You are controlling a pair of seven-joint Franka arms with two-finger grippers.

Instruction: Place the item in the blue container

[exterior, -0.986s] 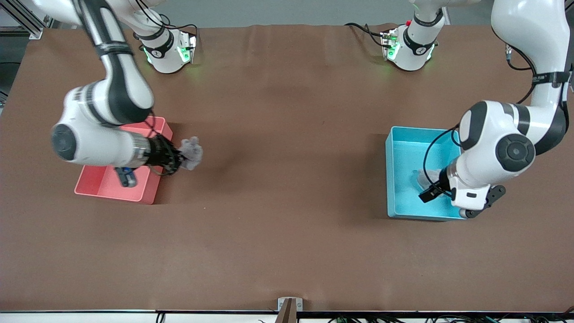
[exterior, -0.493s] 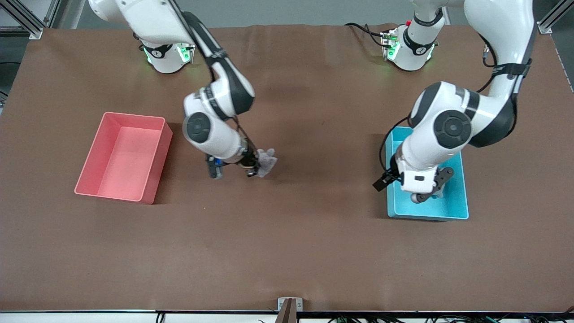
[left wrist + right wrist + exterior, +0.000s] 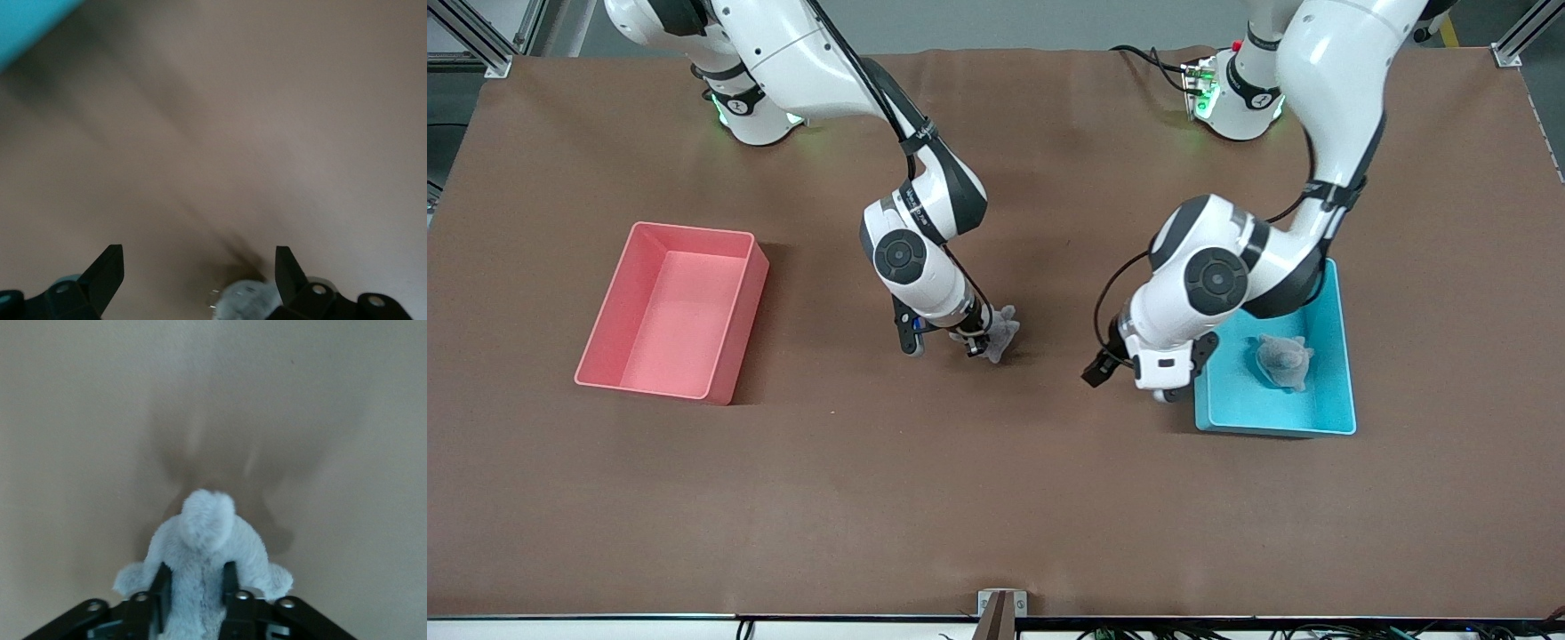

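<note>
The blue container [image 3: 1329, 404] sits toward the left arm's end of the table, and its corner shows in the left wrist view [image 3: 23, 27]. A grey plush toy [image 3: 1283, 360] lies inside it. My left gripper [image 3: 1170, 391] hangs open and empty [image 3: 198, 267] over the brown table, just outside the container's wall on the side toward the table's middle. My right gripper [image 3: 980, 343] is shut on a second grey plush toy [image 3: 1000, 333] over the middle of the table. In the right wrist view this toy [image 3: 207, 533] bulges out between the fingers [image 3: 160, 587].
A pink bin [image 3: 676, 311] of similar size stands toward the right arm's end of the table, with nothing in it. Brown table surface [image 3: 996, 498] stretches between the two bins and toward the front camera.
My right arm carried its plush toy from beside the pink bin to the table's middle. My left gripper swung out of the blue container, leaving the other plush toy lying uncovered inside.
</note>
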